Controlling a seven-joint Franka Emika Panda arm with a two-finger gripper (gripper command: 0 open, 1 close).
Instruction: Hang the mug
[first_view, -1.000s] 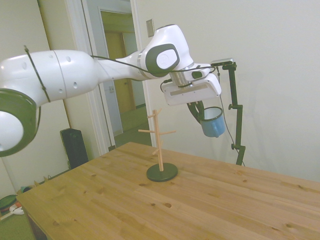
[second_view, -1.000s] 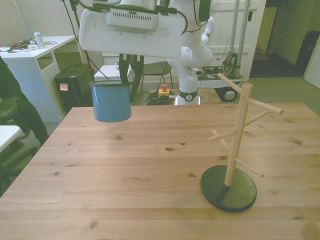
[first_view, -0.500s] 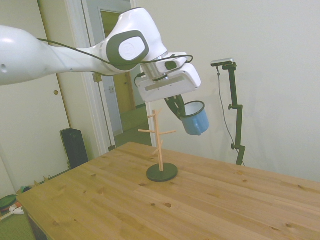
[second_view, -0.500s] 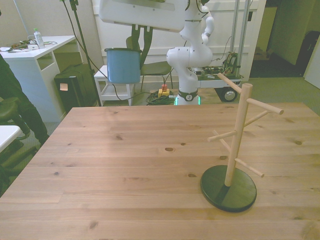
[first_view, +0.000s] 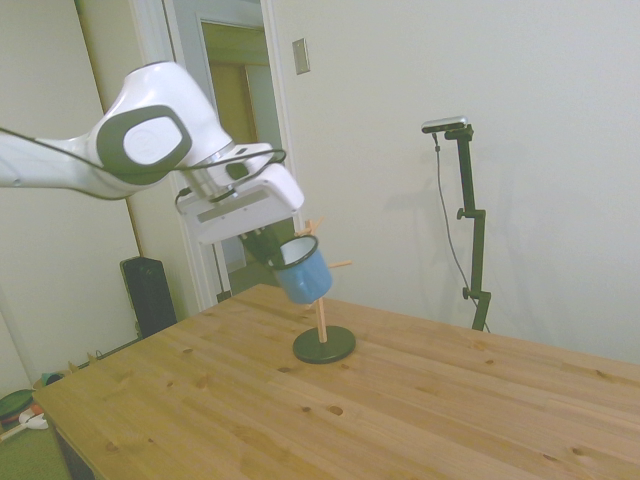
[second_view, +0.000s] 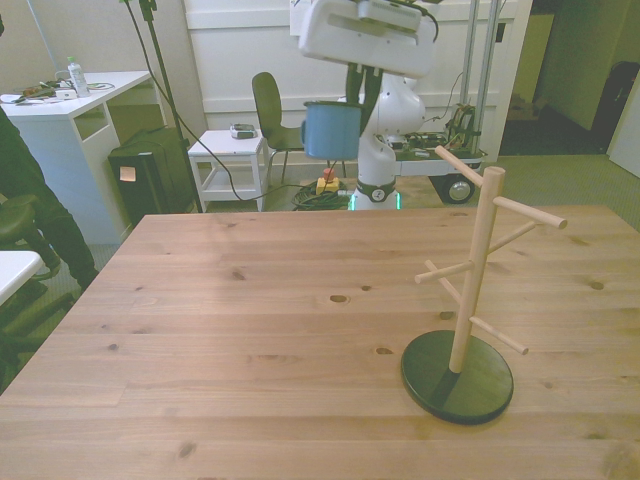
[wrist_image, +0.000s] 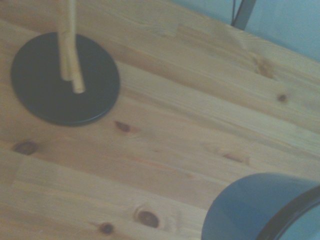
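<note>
The mug hangs tilted in my hand, clamped by its rim, above the worktop near the peg stand.

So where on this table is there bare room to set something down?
Nearly all of the wooden table is bare: the whole stretch from the front view's left edge across to the peg stand. Only the stand's dark base takes space, toward the front view's right. The gripper holds the mug well above the far edge.
</note>
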